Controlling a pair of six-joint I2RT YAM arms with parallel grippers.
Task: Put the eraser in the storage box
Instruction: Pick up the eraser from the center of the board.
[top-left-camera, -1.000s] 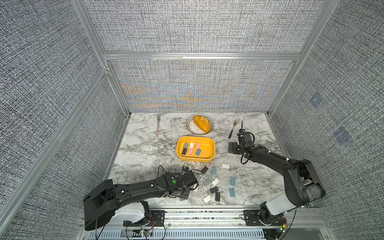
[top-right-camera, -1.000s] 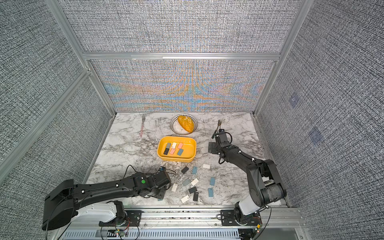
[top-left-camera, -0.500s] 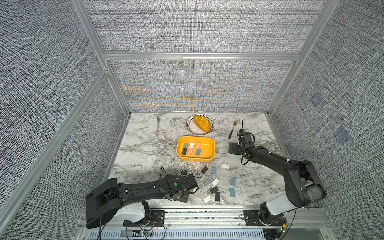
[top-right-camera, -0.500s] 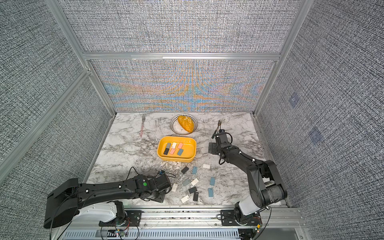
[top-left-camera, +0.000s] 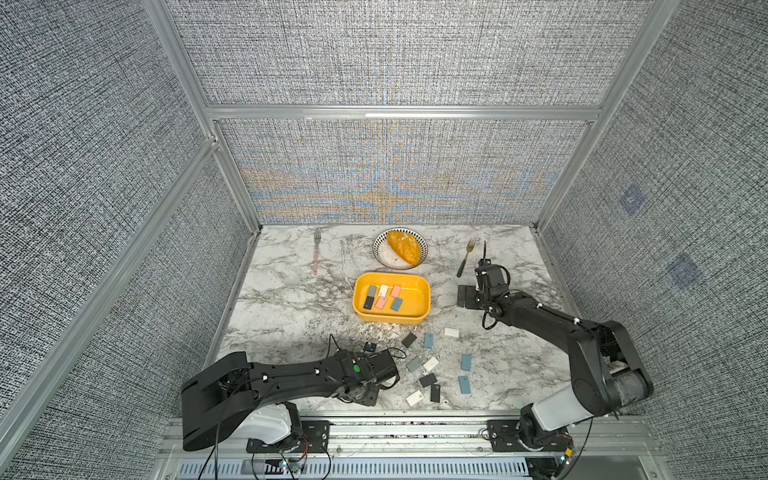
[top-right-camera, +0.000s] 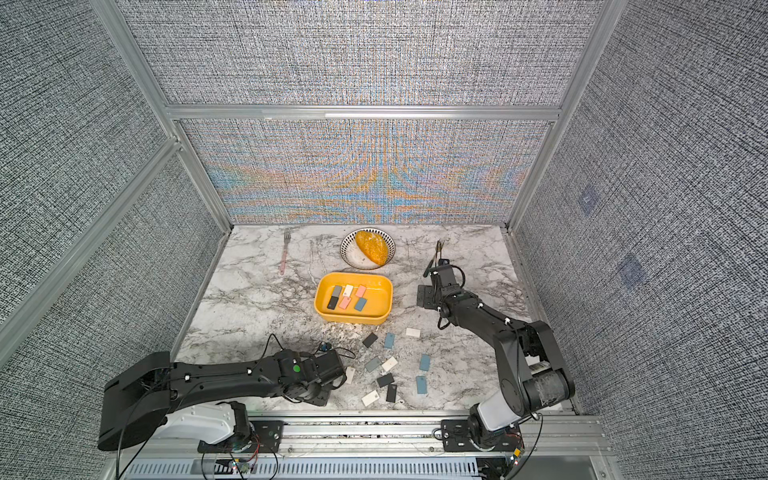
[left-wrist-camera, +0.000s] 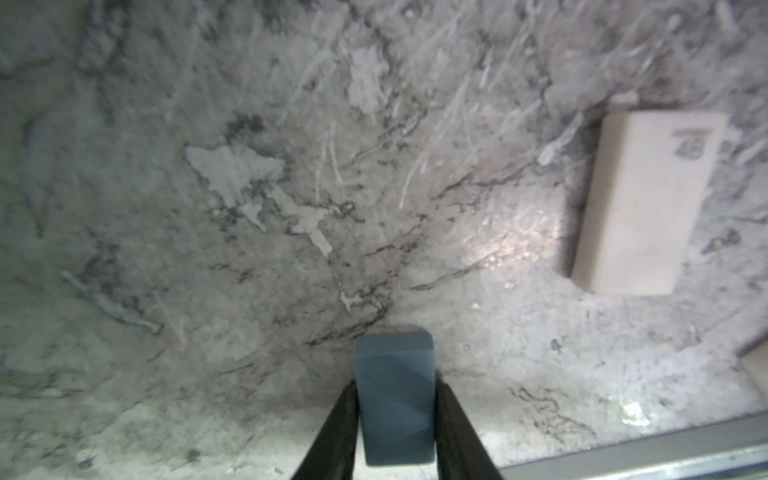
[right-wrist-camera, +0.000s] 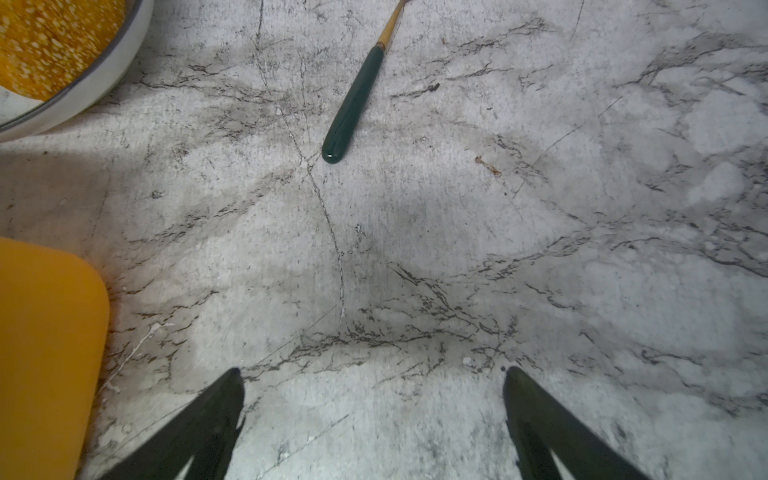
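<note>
In the left wrist view my left gripper (left-wrist-camera: 395, 390) is shut on a blue-grey eraser (left-wrist-camera: 392, 365), one finger on each long side, just above the marble. In both top views that arm's wrist (top-left-camera: 365, 374) sits low near the table's front edge and hides the fingers. The yellow storage box (top-left-camera: 422, 307) (top-right-camera: 384, 307) stands mid-table, well beyond the wrist, with several erasers (top-left-camera: 382, 297) inside. My right gripper (right-wrist-camera: 372, 374) (top-left-camera: 467, 297) is open over bare marble to the right of the box (right-wrist-camera: 45, 353) and holds nothing.
Several loose erasers (top-left-camera: 432, 365) lie right of the left wrist, a white one (left-wrist-camera: 648, 203) closest. A plate (top-left-camera: 376, 245) with bread (top-left-camera: 402, 247) stands behind the box. A pink-handled fork (top-left-camera: 316, 257) and a green-handled fork (right-wrist-camera: 353, 104) lie at the back. The metal front rail (left-wrist-camera: 623, 453) is close.
The left jaws have closed onto the blue-grey eraser, and the left wrist has dropped slightly towards the front edge. The right arm has not moved.
</note>
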